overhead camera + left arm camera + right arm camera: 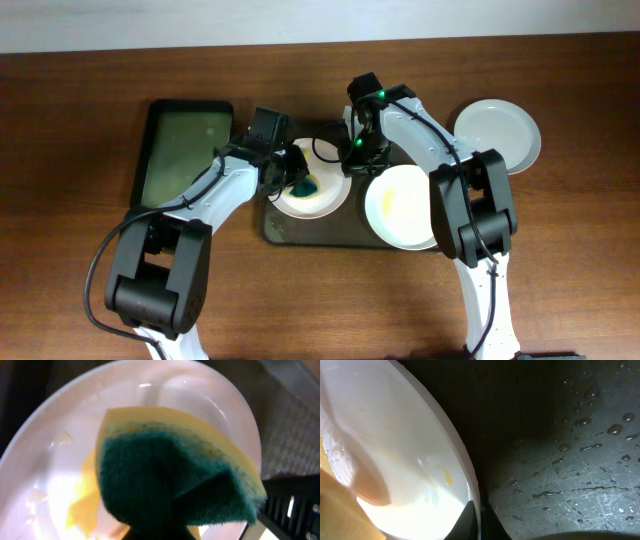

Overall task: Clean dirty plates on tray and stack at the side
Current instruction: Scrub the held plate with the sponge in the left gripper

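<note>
Overhead: the left gripper (291, 174) is clamped on a green and yellow sponge (304, 187), pressing it down onto the held plate (322, 204) directly beneath it. That plate lies on the tray (300, 232). The right gripper (355, 158) reaches in from the opposite side and is closed narrow on that plate's far rim. A second plate (405, 205), tinted yellow inside, sits on the tray just beside the right gripper, on its outer side. A third plate (498, 133) lies further out on that side, off the tray on the table (80, 100). A black tray (185, 150) with a green inside lies out beyond the left gripper.

Left wrist: the sponge (175, 475) fills the space right in front of the fingers, green side towards the camera, hiding the fingertips. Beyond it is the held plate (55, 425), with a yellow smear (80, 505) next to the sponge. The tray (290, 430) shows off to one side.

Right wrist: the right gripper (476, 521) pinches the rim of the held plate (395, 450), one dark finger on either side. A small yellow fleck (447, 477) sits just ahead of the grip. The tray (580, 470) past the fingers is wet with droplets.
</note>
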